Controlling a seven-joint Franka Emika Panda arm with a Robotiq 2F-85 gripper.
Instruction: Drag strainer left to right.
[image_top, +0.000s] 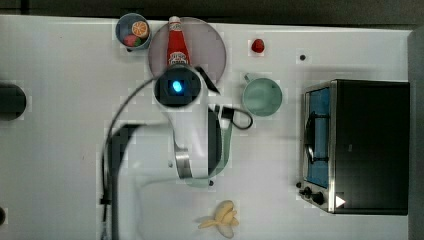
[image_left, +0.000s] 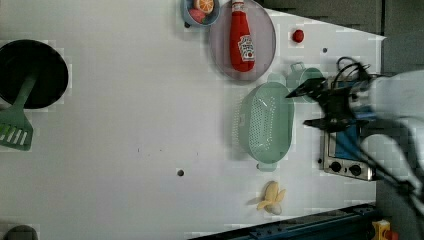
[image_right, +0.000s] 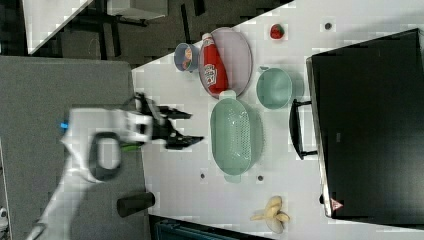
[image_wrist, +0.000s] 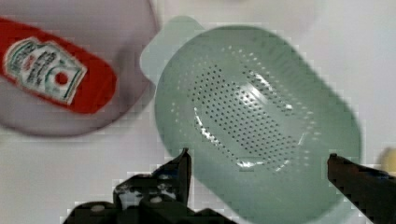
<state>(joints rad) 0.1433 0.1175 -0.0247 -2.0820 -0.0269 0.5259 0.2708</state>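
The gripper (image_wrist: 258, 161) hangs wide open above the strainer (image_left: 265, 123), which lies between the plate (image_left: 265, 55) and the banana (image_left: 271, 197), close to the mug (image_left: 307, 80), so a careless drag may bump the mug.

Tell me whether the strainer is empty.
Empty: the strainer's perforated base shows bare in the wrist view, nothing inside.

The white arm reaches in from the left view's right with its black claw (image_left: 310, 106) spread wide, holding nothing, both fingers pointing toward the left view's left.
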